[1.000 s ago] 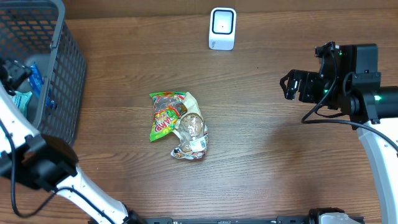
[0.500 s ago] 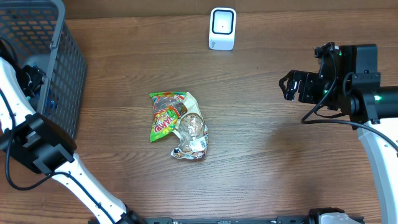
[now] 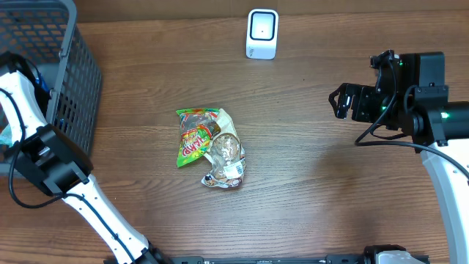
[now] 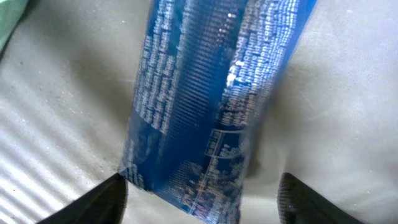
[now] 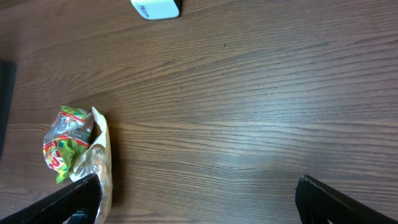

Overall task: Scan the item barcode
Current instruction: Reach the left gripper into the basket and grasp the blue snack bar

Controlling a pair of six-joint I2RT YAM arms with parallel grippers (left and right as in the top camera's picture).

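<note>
**A:** Left wrist view first. Where is the item?

**B:** A blue packet point(image 4: 205, 93) with white print lies on the pale floor of the gray mesh basket point(image 3: 73, 73). Its lower end sits between the left jaws.

**A:** Pinched?

**B:** No. The left jaws stand spread. One finger point(image 4: 109, 200) is right at the packet's edge and the other is apart from it.

**A:** And overhead?

**B:** The left arm point(image 3: 51, 158) reaches into the basket at the left edge of the wooden surface point(image 3: 308, 191). A white barcode scanner point(image 3: 261, 33) stands at the top of the view. A green snack bag point(image 3: 192, 139) and a crumpled clear wrapper point(image 3: 226, 158) lie touching each other mid-surface.

**A:** Right side?

**B:** The right jaws hang spread wide over bare wood, well apart from the snacks and the scanner.
</note>
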